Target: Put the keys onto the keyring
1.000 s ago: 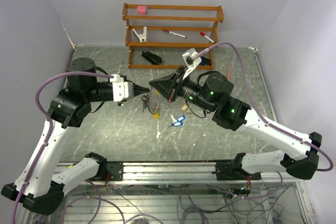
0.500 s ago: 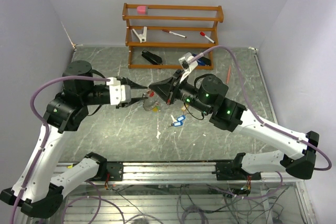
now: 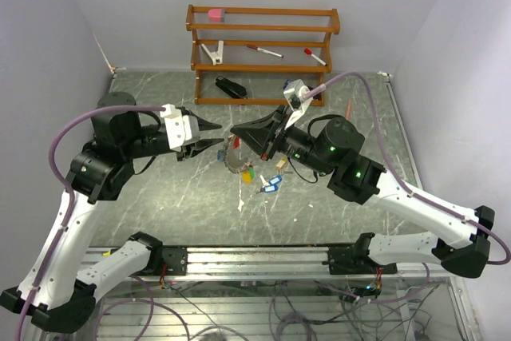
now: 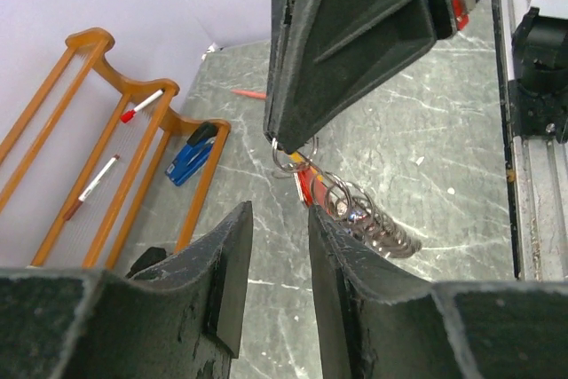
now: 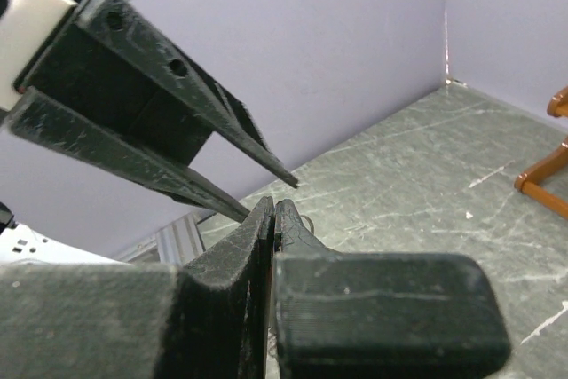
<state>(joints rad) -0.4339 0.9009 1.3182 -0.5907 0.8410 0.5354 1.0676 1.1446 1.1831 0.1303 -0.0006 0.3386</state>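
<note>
The two black, pointed pincers nearly meet. The right pincer (image 3: 237, 129) is shut tight on the thin, shiny wire keyring (image 4: 286, 161) and holds it up over the grey, marbled counter (image 3: 160, 197). One red plastic tag (image 4: 306, 185) hangs from it. The left pincer (image 3: 218, 135) is a little open and empty, just beside. Some blue-tagged keys (image 3: 271, 185) lie flat on the counter.

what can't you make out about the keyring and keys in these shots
- Left wrist view: the right gripper covers the spot where it pinches the keyring.
- Top view: the keyring and the loose keys are too small to count what is strung.
- Right wrist view: the right gripper's own shut fingers hide nearly all of the keyring.
</note>
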